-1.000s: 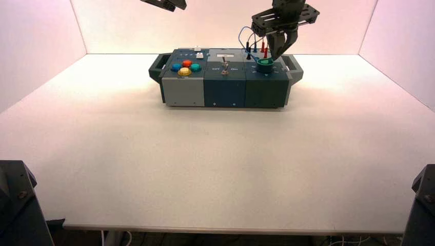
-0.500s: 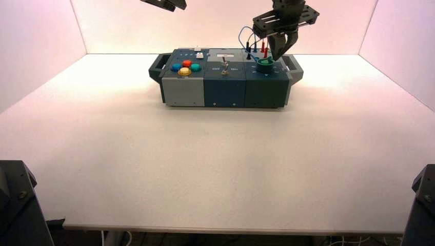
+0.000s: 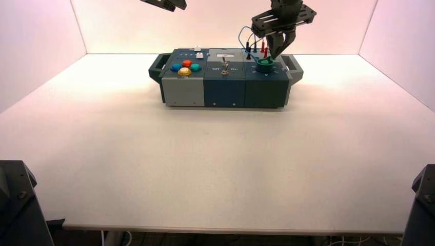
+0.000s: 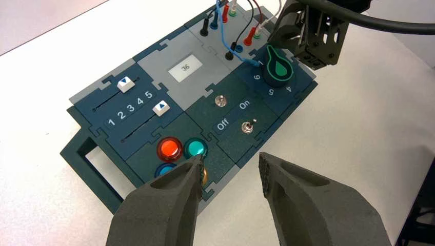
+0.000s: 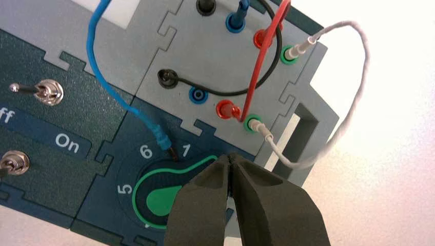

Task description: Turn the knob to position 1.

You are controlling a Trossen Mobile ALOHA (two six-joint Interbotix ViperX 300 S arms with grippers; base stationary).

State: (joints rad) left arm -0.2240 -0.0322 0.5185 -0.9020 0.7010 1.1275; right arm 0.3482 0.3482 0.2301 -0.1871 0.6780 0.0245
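Observation:
The green knob (image 3: 265, 62) sits on a dark collar on the box's right block. In the right wrist view the knob (image 5: 163, 199) has its pointer tab reaching towards the "1" mark; the tab's tip is hidden behind my fingers. In the left wrist view the knob (image 4: 277, 66) points up past the "1". My right gripper (image 3: 277, 50) hangs just above the knob, a little to its right. Its fingers are shut together and hold nothing (image 5: 231, 160). My left gripper (image 3: 165, 4) is parked high above the box's left end, open and empty (image 4: 229, 166).
The box (image 3: 225, 89) stands at the back middle of the white table. It bears coloured push buttons (image 3: 185, 67), a metal toggle switch (image 3: 224, 69), two sliders (image 4: 125, 84) and a small display (image 4: 185, 67). Plugged wires (image 5: 255, 82) loop right behind the knob.
My right gripper has shifted slightly left, fingers still shut. The left arm has not moved.

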